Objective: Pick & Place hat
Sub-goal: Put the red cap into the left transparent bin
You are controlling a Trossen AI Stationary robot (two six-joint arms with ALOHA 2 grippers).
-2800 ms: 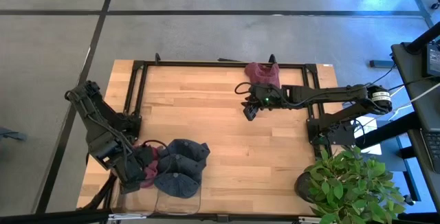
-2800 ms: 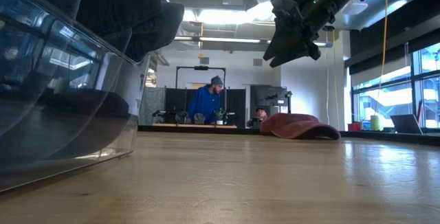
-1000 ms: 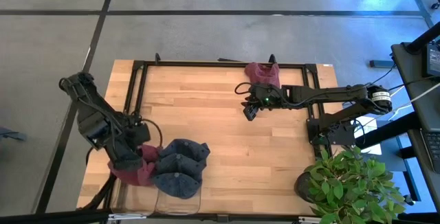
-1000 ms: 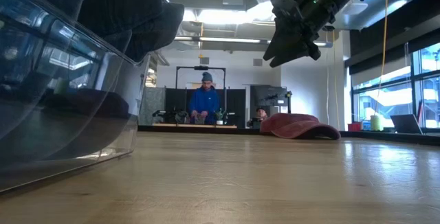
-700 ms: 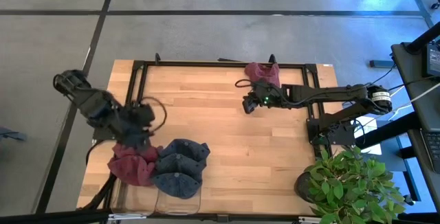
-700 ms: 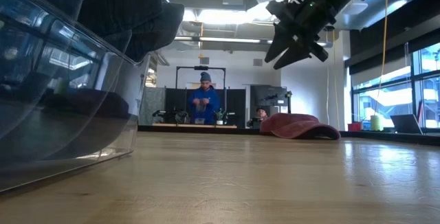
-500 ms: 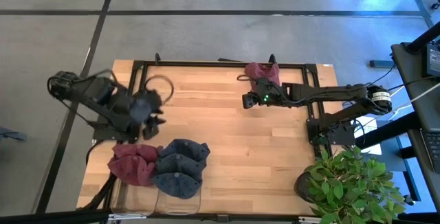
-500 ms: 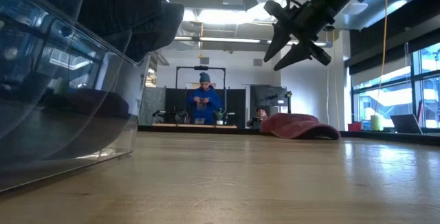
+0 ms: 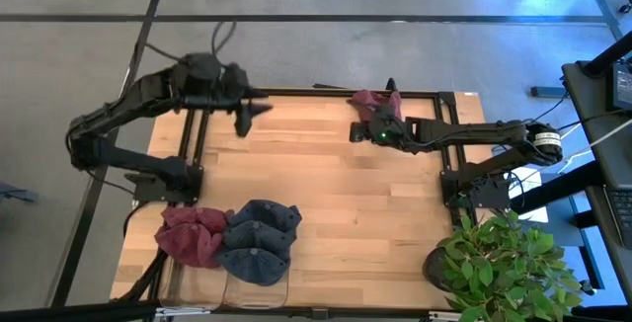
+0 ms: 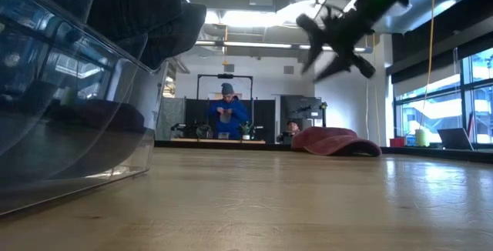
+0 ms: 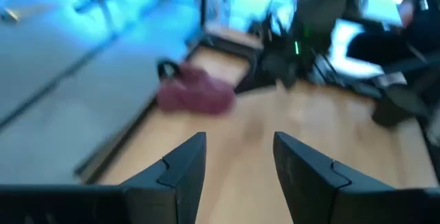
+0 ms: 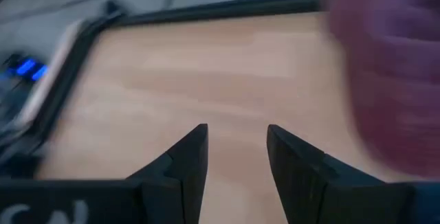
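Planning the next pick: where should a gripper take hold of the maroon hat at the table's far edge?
Grip the maroon fabric hat on its raised, rounded crown, coming down from above; it lies low against the wooden table. The right gripper, open beside it, is nearest.

Left hand [image 9: 247,108] and right hand [image 9: 361,127] both raised, fingers apart, empty.

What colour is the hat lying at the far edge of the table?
Dark red, maroon. The hat shows best in the low view, resting on the table.
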